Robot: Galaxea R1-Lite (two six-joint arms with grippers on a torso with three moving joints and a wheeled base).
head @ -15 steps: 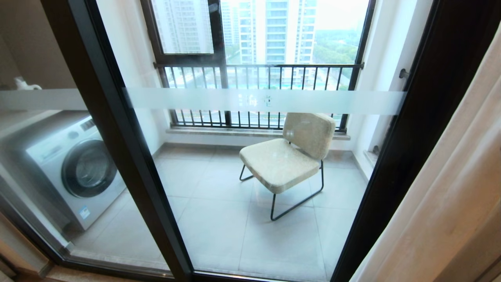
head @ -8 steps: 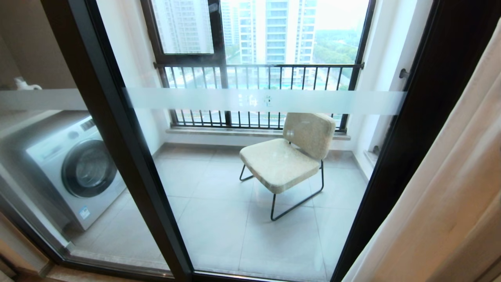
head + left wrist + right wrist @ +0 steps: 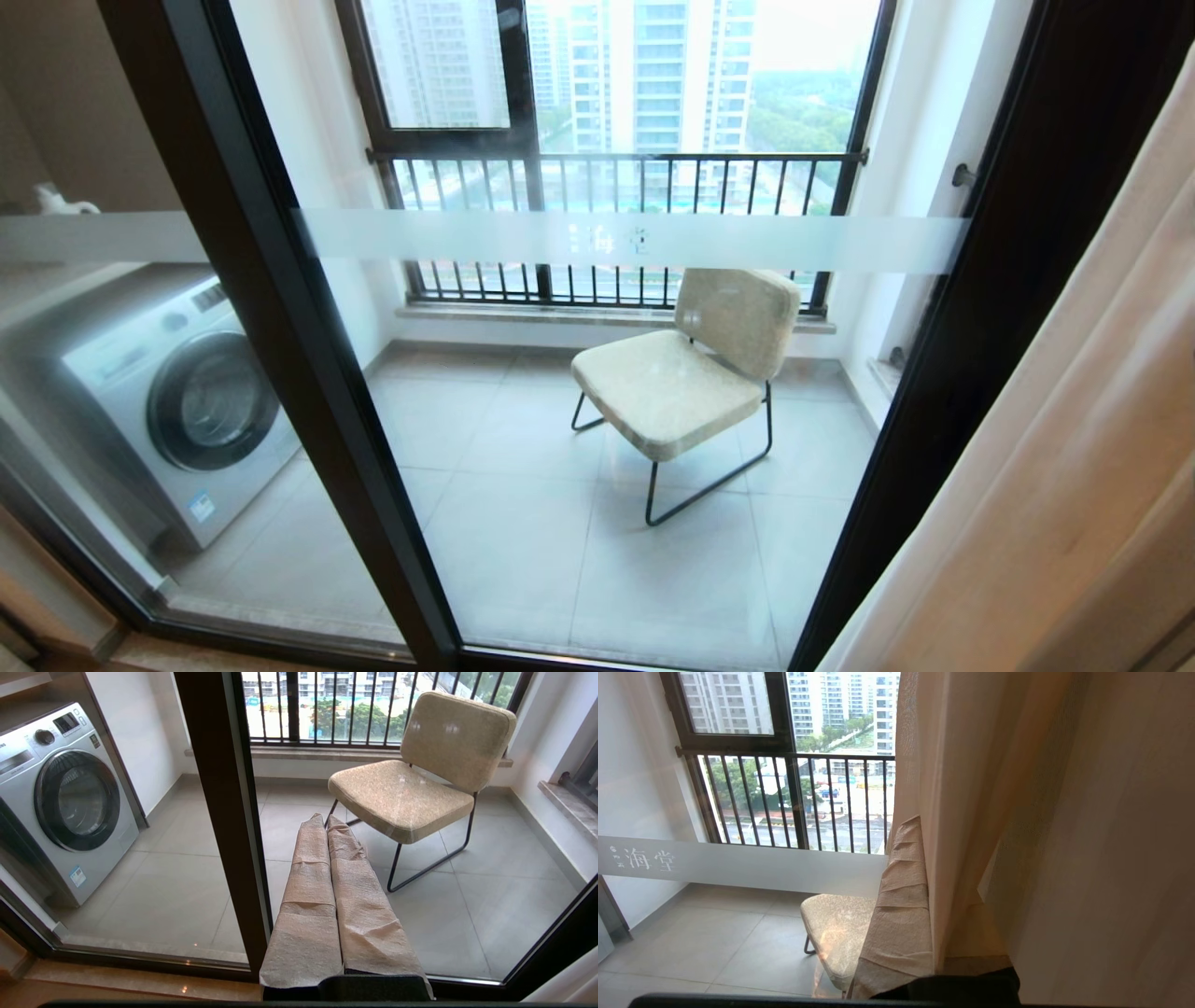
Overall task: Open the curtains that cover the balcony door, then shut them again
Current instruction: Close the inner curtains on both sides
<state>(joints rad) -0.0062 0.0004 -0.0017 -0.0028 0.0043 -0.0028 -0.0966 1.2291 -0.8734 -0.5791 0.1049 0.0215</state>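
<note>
The curtains (image 3: 1074,448) hang gathered at about 4 o'clock in the head view, cream folds drawn to the right edge of the balcony door (image 3: 308,373), whose glass is almost wholly uncovered. In the right wrist view a thin cream sheer (image 3: 971,812) hangs in front of a heavier beige drape (image 3: 1111,835). The right gripper (image 3: 924,826) is at the edge of that sheer; its two cloth-wrapped fingers (image 3: 901,896) are pressed together on the fabric, one finger plain to see and the other hidden behind the fold.

The door's thick black frame runs from 11 o'clock down to 6 o'clock, with a second post (image 3: 990,308) at 3 o'clock just beside the curtains. A frosted strip (image 3: 635,241) with faint characters crosses the glass at mid-height.

The left gripper (image 3: 326,821) points at the lower part of the glass near the central frame post, its wrapped fingers closed against each other with nothing between them.

Behind the glass, a beige padded chair (image 3: 691,373) on black wire legs stands on the grey tiled floor (image 3: 523,523) near the middle. A front-loading washing machine (image 3: 177,401) sits at 9 o'clock. A black-framed window with railing bars (image 3: 616,187) fills 12 o'clock, with tower blocks beyond it.
</note>
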